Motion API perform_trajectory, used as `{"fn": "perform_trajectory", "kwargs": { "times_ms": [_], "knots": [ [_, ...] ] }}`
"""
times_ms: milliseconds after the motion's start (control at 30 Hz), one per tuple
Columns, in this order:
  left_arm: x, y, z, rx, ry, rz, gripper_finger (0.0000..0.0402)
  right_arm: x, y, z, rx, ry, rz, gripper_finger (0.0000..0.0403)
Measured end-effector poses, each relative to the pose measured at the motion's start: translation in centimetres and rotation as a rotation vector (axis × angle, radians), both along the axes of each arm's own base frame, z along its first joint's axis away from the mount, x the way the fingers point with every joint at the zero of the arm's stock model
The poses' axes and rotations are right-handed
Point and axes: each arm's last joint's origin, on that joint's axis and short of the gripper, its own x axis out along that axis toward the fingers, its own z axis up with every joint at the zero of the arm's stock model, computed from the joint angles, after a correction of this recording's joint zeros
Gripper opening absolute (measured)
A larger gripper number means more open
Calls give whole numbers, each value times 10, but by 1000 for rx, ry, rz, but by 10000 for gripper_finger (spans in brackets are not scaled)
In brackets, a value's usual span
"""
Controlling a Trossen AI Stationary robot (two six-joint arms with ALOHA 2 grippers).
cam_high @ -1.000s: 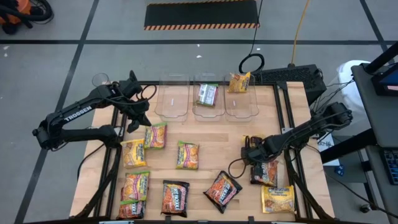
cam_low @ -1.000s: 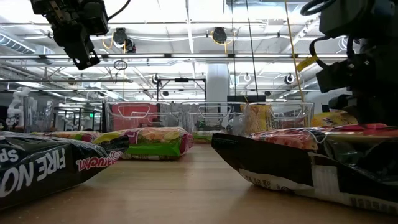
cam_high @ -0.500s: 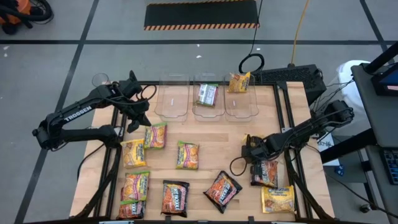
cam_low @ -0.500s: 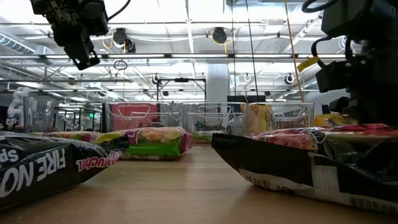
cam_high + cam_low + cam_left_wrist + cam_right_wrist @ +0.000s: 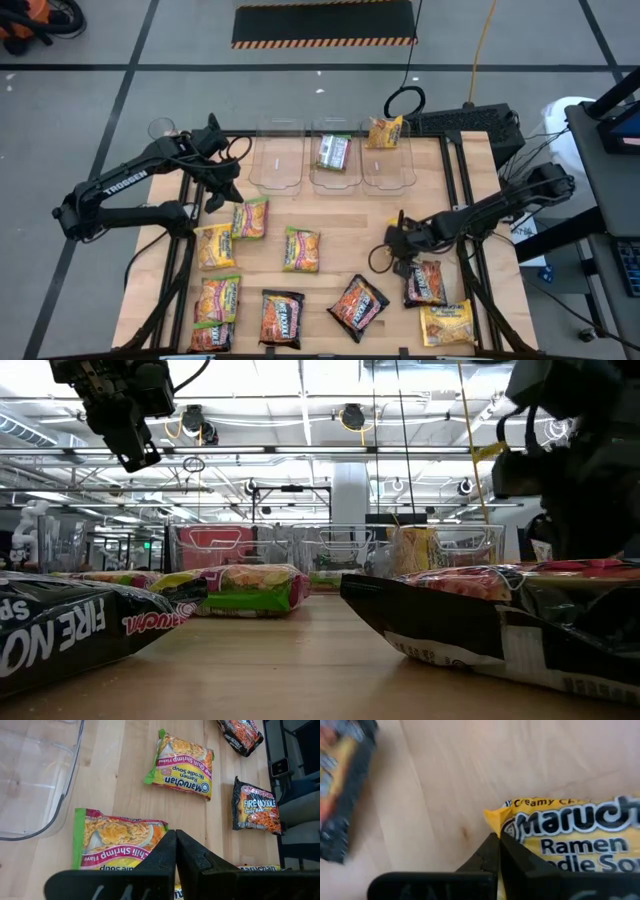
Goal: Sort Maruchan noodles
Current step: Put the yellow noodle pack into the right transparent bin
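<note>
The right gripper [image 5: 395,240] is extended low over the table's right half with fingers closed on a packet's edge; the left gripper [image 5: 213,196], also closed but empty, is held raised at the left rear edge. A dark packet [image 5: 426,281] lies just beside the right jaws, a yellow creamy-chicken packet [image 5: 580,840] is pinched in the fingertips. The remaining Maruchan noodles [image 5: 301,250] are scattered flat across the wooden table [image 5: 350,215]; two sit in the clear bins [image 5: 388,165].

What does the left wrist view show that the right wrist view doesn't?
Left wrist only: clear plastic bin, green-edged Chili Shrimp ramen packets, left gripper shut.
Right wrist only: yellow crinkly Creamy Chicken ramen packet at the shut right gripper.
Both: light wooden tabletop and a dark ramen packet, blurred in the right wrist view.
</note>
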Motion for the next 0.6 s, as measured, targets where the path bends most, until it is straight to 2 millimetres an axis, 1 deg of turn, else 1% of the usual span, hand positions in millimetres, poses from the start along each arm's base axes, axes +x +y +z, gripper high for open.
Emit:
{"fn": "perform_trajectory", "kwargs": {
  "times_ms": [200,400,600],
  "knots": [
    [0,0,0,-27,13,33,8,-3,-4,15,-22,-85,-44,0],
    [0,0,0,-27,13,33,8,-12,-7,28,-16,-128,-101,0],
    [0,0,0,-27,13,33,8,-17,-11,39,-52,-197,-159,0]
  ]
}}
